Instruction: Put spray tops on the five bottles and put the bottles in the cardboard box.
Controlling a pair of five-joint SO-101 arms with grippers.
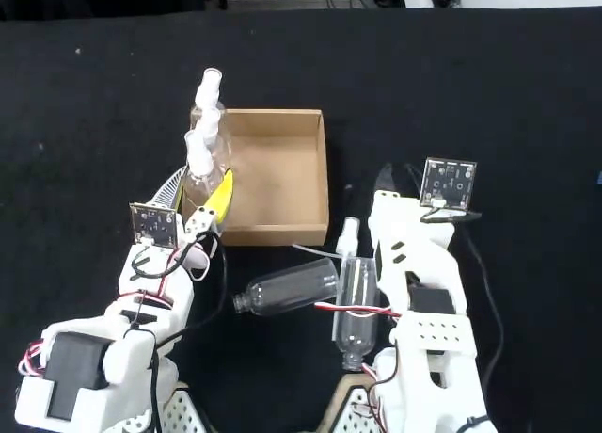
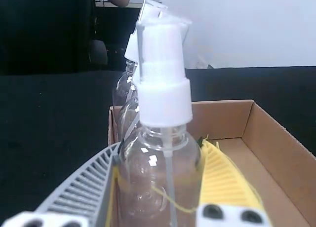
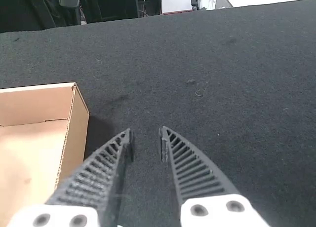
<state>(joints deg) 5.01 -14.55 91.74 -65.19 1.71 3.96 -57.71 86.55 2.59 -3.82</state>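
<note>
**Bottle in the left gripper, upright at the box's left wall**

The bottle (image 2: 158,182), clear and already wearing its white spray top, stands upright with the left gripper (image 2: 160,145) clamped on its body, one grey finger and one yellow finger on either side. It sits right at the left wall of the cardboard box (image 1: 282,233). From here I cannot tell whether its base is inside that wall or just outside. Two more capped bottles (image 1: 209,113) stand in a row just behind it.

Near the arms, an open-necked bottle (image 1: 287,290) lies on its side on the black table (image 1: 470,94). A second lying bottle (image 1: 356,306) is beside it, with a loose spray top (image 1: 348,233) near its end. The right gripper (image 3: 145,138) hovers over the table beside the box, its jaws slightly apart and holding nothing.

These bottles look empty, so I'd judge them very light, smooth-walled and easy to tip or spin in the jaws. The tall pump likely makes them a bit top-heavy. The round body below the shoulder seems the place to grip. The pump head seems a poor hold, since it could twist or pull loose. The lying ones will probably roll, so they are best taken across the barrel.
</note>
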